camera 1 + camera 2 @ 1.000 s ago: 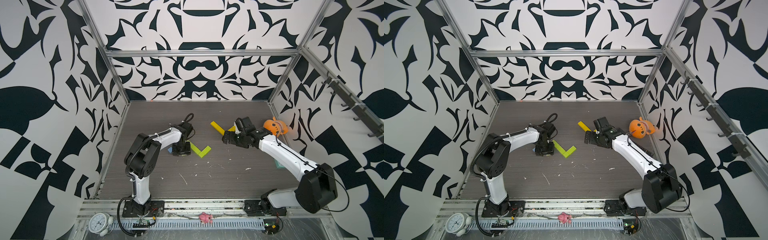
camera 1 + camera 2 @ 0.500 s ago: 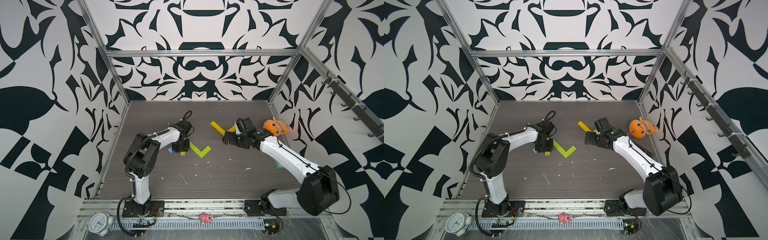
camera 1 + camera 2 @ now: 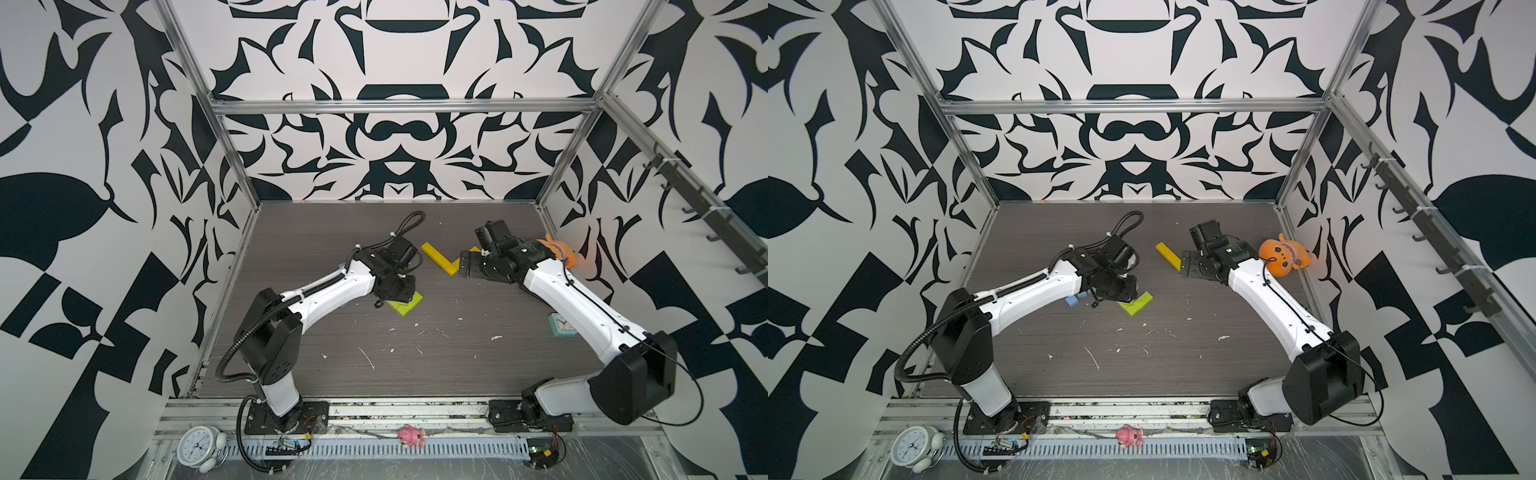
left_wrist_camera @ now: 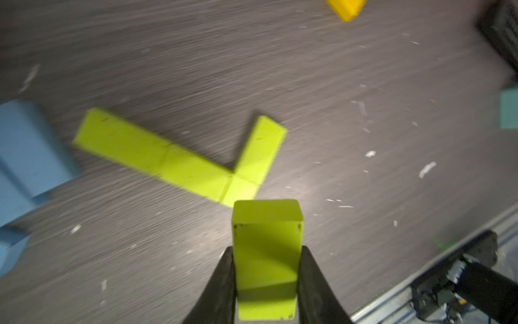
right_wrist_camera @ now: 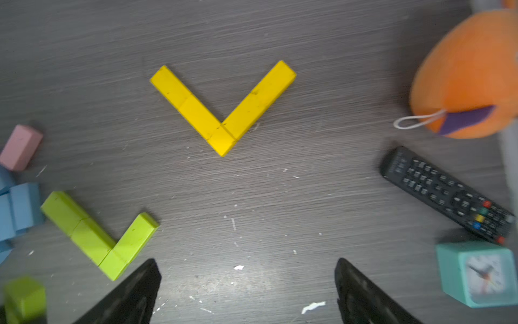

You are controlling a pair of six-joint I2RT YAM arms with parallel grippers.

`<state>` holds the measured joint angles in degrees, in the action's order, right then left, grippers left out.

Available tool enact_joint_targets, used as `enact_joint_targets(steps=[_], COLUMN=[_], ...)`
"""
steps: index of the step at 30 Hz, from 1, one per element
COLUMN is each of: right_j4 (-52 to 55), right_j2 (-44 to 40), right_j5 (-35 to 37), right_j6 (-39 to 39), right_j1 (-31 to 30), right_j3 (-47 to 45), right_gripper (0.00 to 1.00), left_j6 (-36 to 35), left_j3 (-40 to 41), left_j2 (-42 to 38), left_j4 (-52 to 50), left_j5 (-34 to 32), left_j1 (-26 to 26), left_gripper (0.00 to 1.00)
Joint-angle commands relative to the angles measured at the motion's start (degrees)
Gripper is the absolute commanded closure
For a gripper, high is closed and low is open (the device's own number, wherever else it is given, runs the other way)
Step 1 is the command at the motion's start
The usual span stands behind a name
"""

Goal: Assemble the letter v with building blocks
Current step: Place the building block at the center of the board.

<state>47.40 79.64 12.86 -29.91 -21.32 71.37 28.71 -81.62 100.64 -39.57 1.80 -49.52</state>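
White arm links (image 3: pixel 332 291), black joints (image 3: pixel 274 345), ribbed cable (image 3: pixel 234 345), black fingers (image 4: pixel 221 286)

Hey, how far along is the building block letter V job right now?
Done: the yellow block V looks complete. In hand: the left hand is shut on a lime green rectangular block, held beside the lime green block V, which has one shorter arm. Left: probably setting that block at the short arm's end. The right hand is open and empty.
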Motion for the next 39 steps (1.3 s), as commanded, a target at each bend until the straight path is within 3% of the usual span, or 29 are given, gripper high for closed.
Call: enact_joint_targets(steps=[1,8,16,25,31,35,39], right_j4=[7.08,3.06,2.47,2.98,3.0,2.15,-1.5], right_j2=[-3.34,-11.16,-12.59,-12.97,-14.22,-10.61,-10.58], right_j5=[5.63,-9.5,-15.65,-17.61,-19.7,-24.38,-16.61], right_j6=[-3.73,-3.4,-1.75,-0.79,-1.01,-2.9,-9.72], right_j1=[5.55,22.51,31.34,31.54,31.59,29.25,16.69], right_j3=[0.28,-8.93,-11.66,-10.16,-8.2,-8.33,-12.6], right_gripper=[0.01,0.01,0.01,0.01,0.03,0.02,0.04], left_j6=[-3.91,-4.64,-2.69,-1.0,1.13,5.75,12.75], left_j3=[-4.42,-13.4,-18.08,-23.16,-27.83,-19.74,-1.34], left_j2=[5.64,16.83,24.53,25.25,16.59,6.35,-7.43], left_j4=[-2.18,-1.88,-2.64,-4.56,-9.14,-5.38,7.5], left_j5=[0.65,0.53,0.58,1.65,2.42,5.91,15.74], left_j1=[-4.09,-8.95,-11.64,-12.36,-10.2,-3.83,4.95], left_gripper=[0.73,0.72,0.68,0.35,0.12,0.02,0.01])
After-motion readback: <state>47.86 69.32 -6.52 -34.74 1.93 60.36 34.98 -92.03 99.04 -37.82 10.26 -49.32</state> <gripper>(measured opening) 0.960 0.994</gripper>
